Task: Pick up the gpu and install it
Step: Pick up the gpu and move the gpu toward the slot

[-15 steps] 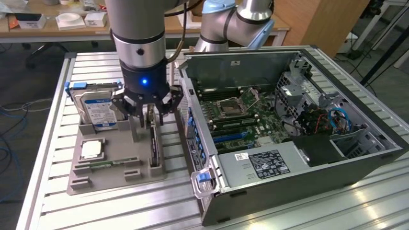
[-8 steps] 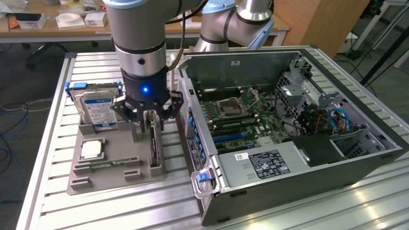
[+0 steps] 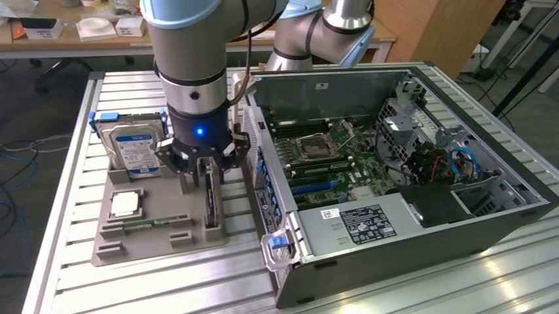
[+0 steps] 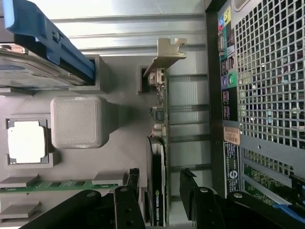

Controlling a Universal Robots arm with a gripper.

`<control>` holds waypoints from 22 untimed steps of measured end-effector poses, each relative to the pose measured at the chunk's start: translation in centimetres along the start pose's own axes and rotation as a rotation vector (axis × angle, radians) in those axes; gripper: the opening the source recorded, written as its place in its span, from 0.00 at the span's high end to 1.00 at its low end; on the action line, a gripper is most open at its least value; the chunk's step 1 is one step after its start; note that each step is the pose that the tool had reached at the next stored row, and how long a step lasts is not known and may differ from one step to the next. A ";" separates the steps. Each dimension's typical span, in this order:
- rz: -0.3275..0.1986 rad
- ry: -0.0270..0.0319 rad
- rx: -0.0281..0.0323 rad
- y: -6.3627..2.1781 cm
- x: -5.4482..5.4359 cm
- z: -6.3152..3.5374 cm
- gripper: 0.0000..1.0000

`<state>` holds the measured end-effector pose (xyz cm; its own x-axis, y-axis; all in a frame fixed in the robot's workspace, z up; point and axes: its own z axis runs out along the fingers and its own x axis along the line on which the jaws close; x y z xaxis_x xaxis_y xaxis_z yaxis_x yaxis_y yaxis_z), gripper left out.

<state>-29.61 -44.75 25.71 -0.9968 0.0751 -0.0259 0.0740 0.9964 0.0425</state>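
I am holding the fingers (image 4: 189, 190) wide, one on each side of the gpu (image 4: 157, 198). A gap is showing between each finger and the card, so nothing is being gripped. The gpu is standing on edge in its slot in the tray (image 3: 131, 252), on the side nearest the case (image 3: 393, 245). That puts it lower left of centre in the exterior view, with its bracket at the end nearer the drive (image 3: 133, 147).

As I read it, I am working the pick-up step: the arm (image 3: 188, 65) is hanging low over the card, lined up but not closed. I judge the grasp is calling for a square closing on the two flat faces, then a straight pull out of the slot so the card is not dragging on the tray.

Further out, a chip (image 3: 127, 204) and a RAM stick (image 3: 144, 224) are sitting in the tray. The case is lying open on the desk (image 3: 157, 291) at the exterior view's right, its board (image 3: 332, 157) facing up.
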 end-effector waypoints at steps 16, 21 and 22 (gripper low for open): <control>0.000 0.0001 0.0001 -0.10 0.1 2.14 0.53; 0.000 0.0000 0.0001 -0.10 0.1 2.15 0.53; 0.000 0.0000 0.0001 -0.10 0.1 2.16 0.53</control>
<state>-29.61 -44.75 23.55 -0.9968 0.0750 -0.0259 0.0739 0.9964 0.0425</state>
